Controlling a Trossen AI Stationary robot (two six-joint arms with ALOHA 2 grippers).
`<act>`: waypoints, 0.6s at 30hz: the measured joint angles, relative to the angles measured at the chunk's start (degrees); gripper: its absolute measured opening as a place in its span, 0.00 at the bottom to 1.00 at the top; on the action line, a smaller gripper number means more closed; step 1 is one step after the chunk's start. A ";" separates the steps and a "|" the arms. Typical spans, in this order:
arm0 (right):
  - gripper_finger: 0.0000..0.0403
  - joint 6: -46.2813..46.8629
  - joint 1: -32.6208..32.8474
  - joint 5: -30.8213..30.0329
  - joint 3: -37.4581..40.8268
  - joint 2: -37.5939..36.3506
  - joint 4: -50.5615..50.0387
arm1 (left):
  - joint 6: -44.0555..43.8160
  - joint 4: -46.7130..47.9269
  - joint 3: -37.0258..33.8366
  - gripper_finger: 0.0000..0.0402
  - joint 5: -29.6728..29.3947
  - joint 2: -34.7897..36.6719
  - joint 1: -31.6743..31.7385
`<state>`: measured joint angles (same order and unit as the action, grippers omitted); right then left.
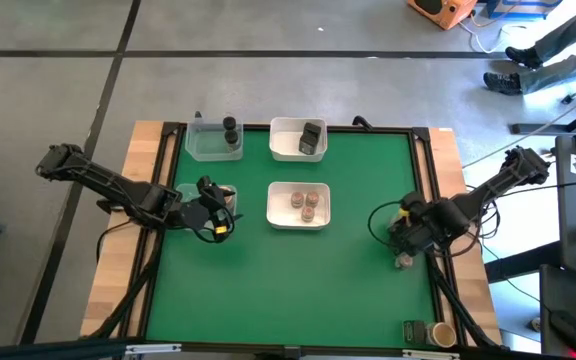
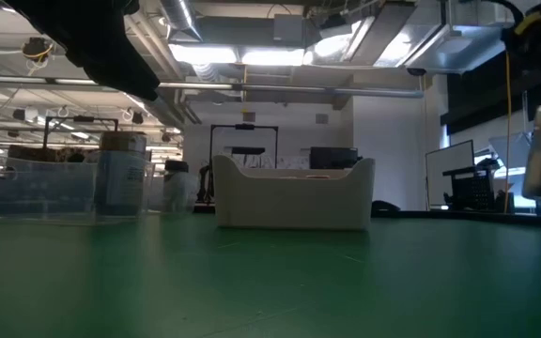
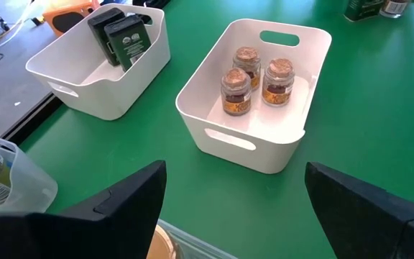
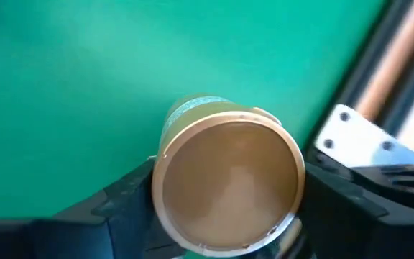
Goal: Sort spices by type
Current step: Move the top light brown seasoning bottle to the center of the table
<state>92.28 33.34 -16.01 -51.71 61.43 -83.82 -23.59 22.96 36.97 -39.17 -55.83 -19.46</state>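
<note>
Carrying the tan-topped jar (image 4: 228, 183) in my right gripper, fingers touching both sides; an off-centre squeeze could tip it between them.

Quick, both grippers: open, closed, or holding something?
Left gripper: open, empty, beside the clear tub.
Right gripper: fingers closed around the tan-topped jar near the table's right edge.

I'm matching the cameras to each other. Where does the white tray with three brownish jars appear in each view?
High view: white tray at table centre.
Low view: centre, seen side-on.
Left wrist view: middle, three brownish jars inside.
Right wrist view: not in it.
Shared landmark: the green mat.
</note>
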 joint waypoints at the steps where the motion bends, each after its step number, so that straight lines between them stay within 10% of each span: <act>1: 0.71 -1.03 0.00 -0.26 -0.43 0.00 0.84 | 0.00 0.00 0.00 0.79 0.01 0.00 0.00; 18: 0.70 -30.43 -1.12 -5.80 -1.18 5.45 38.43 | 0.04 -0.11 0.00 0.79 -0.01 0.02 0.00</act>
<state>61.84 32.23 -21.80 -52.90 66.88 -45.39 -23.55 22.85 36.97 -39.18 -55.81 -19.46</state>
